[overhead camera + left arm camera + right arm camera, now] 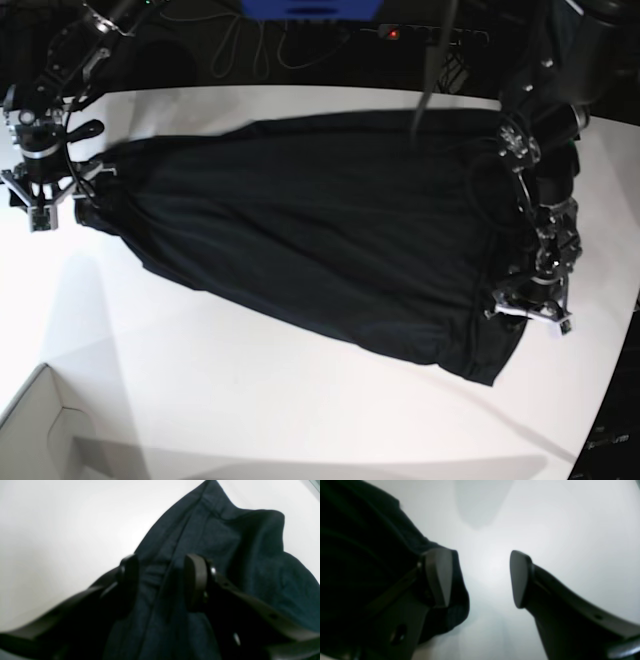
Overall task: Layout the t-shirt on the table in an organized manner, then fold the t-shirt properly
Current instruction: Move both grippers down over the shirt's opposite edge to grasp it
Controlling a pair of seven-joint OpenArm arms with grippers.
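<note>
The black t-shirt (320, 230) lies spread across the white table (250, 400), running from upper left to lower right. My left gripper (530, 305) is at the shirt's lower right end. In the left wrist view it (162, 577) stands open, with a lengthwise fold of the dark cloth (225, 542) lying between its fingers. My right gripper (80, 190) is at the shirt's far left end. In the right wrist view it (480, 580) is open, with bare table (545, 530) between the fingers and one finger (438, 577) in front of the cloth's edge (357, 542).
A white box corner (45, 420) juts in at the bottom left. Cables and a blue object (310, 8) sit beyond the table's far edge. The table's curved edge (612, 375) runs close past the left gripper.
</note>
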